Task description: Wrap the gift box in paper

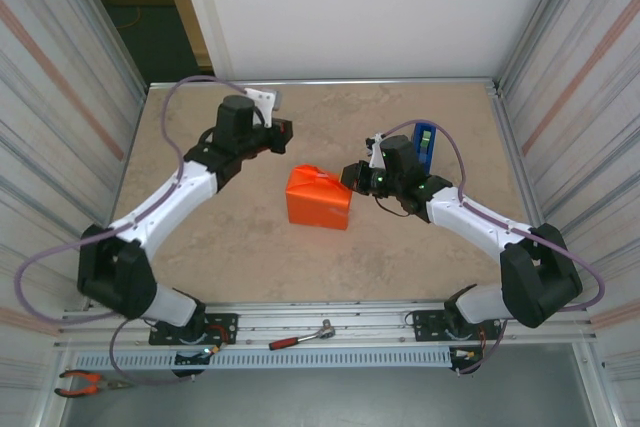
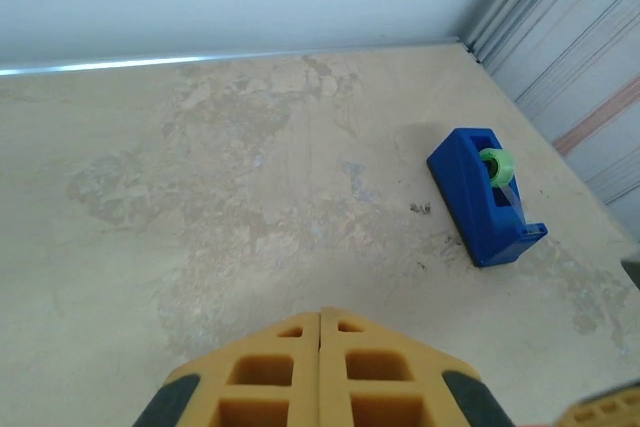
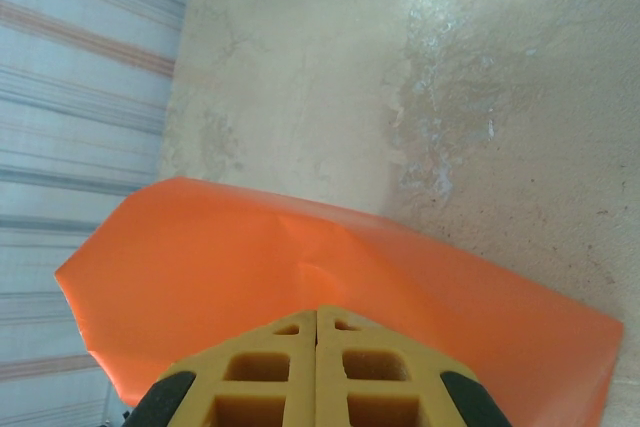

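The paper (image 1: 318,197) sits at the middle of the table (image 1: 230,237), folded up into a bright orange boxy bundle with a peaked fold on its upper left corner; what it covers is hidden. In the top view the right gripper (image 1: 347,175) hangs just beside the bundle's upper right edge, so the paper lies at about 8 o'clock from it; whether they touch I cannot tell. In the right wrist view its yellow fingers (image 3: 270,377) are pressed flat together with nothing between them, and the creased orange sheet (image 3: 300,257) spreads just beyond the tips, from 9 o'clock across to 4 o'clock.

The left gripper (image 1: 287,131) is apart from the bundle, which lies at about 5 o'clock from it; its pads (image 2: 270,377) are likewise clenched on nothing (the seam between them is a thin line) above bare table. A blue tape dispenser (image 2: 485,195) stands at about 2 o'clock from the paper in the top view, behind the right wrist.
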`<state>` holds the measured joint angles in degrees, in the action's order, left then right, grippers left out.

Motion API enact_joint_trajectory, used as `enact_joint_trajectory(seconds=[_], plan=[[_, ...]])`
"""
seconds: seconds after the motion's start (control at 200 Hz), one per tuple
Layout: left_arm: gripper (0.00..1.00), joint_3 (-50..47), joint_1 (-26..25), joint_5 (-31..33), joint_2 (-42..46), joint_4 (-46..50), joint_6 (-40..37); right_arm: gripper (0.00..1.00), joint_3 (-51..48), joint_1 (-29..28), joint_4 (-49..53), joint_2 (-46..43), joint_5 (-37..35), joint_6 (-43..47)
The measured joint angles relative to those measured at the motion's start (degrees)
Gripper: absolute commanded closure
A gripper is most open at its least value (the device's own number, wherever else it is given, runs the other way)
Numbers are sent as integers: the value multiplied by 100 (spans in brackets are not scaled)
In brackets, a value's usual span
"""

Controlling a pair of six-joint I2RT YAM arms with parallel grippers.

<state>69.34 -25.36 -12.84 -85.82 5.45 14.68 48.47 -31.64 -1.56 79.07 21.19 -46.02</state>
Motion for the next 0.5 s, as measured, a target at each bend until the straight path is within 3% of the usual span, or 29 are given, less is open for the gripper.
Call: enact_joint_trajectory(seconds=[0.281, 0.501], plan=[[100, 1023, 212, -1397, -1797, 737, -391, 100, 0, 0, -13, 7, 0, -2], [100, 1373, 328, -2544, -2138, 1368, -713, 100, 0, -2, -13, 9, -2, 0]])
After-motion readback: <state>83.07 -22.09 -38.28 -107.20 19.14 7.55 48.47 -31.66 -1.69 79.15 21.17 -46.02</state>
